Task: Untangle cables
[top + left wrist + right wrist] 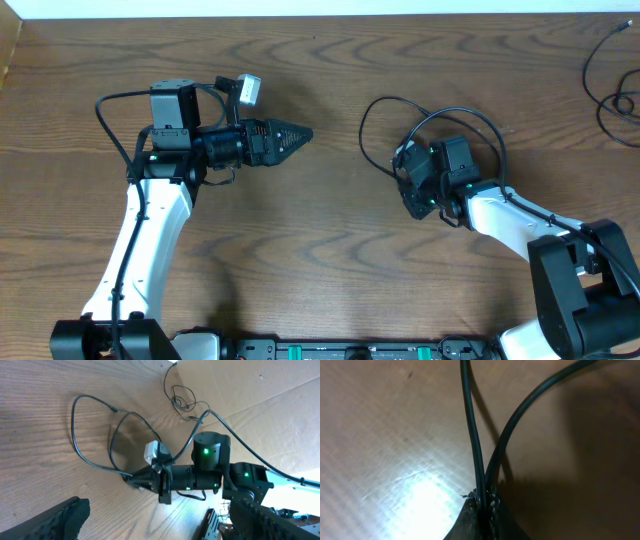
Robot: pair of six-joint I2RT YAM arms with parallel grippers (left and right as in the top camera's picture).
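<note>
A thin black cable [384, 99] lies in loops on the wooden table right of centre. My right gripper [404, 180] is low over the table at the near end of these loops and shut on it. In the right wrist view two black strands [472, 435] run side by side into the closed fingertips [482, 502]. The left wrist view shows that same loop [75, 435] leading to the right gripper [132, 479]. My left gripper [300, 133] hovers left of centre, pointing right, apart from the cable. Its fingers [62, 517] stand wide open with nothing between them. More tangled cables [612, 85] lie at the far right.
The left arm's own thick black cord [110, 110] loops behind its wrist. A bare stretch of wooden table [335, 230] separates the two grippers. A tan board [260, 400] stands beyond the far tangle.
</note>
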